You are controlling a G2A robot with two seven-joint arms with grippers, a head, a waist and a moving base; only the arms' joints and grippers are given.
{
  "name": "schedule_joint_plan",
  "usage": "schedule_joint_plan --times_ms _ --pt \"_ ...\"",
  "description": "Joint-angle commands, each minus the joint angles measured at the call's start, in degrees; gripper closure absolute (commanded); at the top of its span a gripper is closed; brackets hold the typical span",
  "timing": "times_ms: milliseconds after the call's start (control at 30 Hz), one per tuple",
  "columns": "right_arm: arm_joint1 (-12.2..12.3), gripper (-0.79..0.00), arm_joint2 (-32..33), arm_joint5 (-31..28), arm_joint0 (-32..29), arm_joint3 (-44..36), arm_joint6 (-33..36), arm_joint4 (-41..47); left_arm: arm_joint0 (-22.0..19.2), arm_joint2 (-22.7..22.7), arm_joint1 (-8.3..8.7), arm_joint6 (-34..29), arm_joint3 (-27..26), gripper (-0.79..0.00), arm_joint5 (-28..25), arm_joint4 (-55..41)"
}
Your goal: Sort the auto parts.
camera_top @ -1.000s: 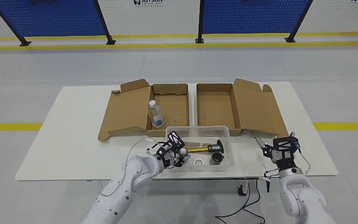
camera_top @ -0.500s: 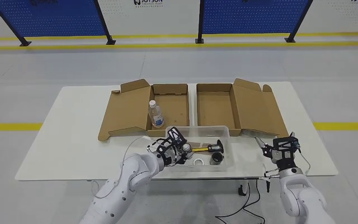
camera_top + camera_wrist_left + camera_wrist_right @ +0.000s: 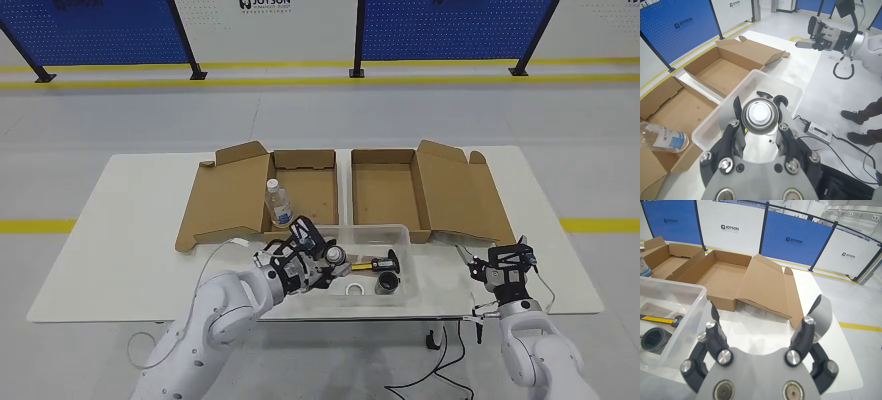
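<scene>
Lifted up-frame over the clear tub point(image 3: 370, 228), left gripper point(image 3: 759, 106) clamped on a metal cup point(image 3: 759, 118); seemingly ready for a cardboard box point(image 3: 315, 190). Right gripper point(image 3: 765, 303) spread apart, lower right.

Blue panels point(image 3: 100, 30) behind white table point(image 3: 120, 220); power brick point(image 3: 818, 131) on floor.

Our left gripper point(image 3: 759, 107) lifts the round metal part point(image 3: 759, 118) up out of the clear bin point(image 3: 776, 83). A second ago the part sits low inside the bin. Now we hold it higher, over the bin's left end, a little nearer its far rim.
</scene>
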Motion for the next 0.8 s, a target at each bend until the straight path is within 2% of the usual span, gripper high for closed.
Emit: schedule_joint_plan --times_ms 0,367,767 --pt "0.0 -0.785 0.0 0.0 0.0 0.0 0.0 0.0 0.6 -0.6 0.22 -0.4 -1.0 0.000 -0.5 -0.2" --pt "0.0 -0.785 0.0 0.0 0.0 0.0 0.0 0.0 0.2 -1.8 0.65 0.5 0.0 0.000 0.0 -0.3" --pt "0.0 -0.785 0.0 0.0 0.0 0.0 0.0 0.0 -6.5 -0.4 -0.11 5.9 7.6 0.000 6.3 2.0"
